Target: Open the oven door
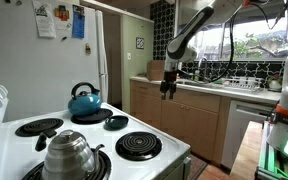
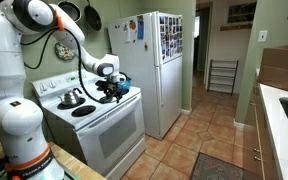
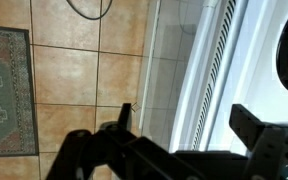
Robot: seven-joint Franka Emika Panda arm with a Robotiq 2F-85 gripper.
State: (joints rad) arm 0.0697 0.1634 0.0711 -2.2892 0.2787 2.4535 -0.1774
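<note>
Gripper (image 2: pixel 111 88) wide, empty | hovers over range (image 2: pixel 92 109) front edge; door (image 2: pixel 116 135) shut | I fear descent hits lip; misses door top

floor (image 2: pixel 184 150): tan tile | on it: patterned rug (image 3: pixel 6 95), white range (image 2: pixel 112 128), white fridge (image 2: pixel 162 80)

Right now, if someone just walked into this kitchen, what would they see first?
Probably the big white robot arm bending over the white range, its open gripper hanging by the edge, near the closed oven door. Next, the shiny blue teakettle on one coil burner and the silver kettle on another.
</note>
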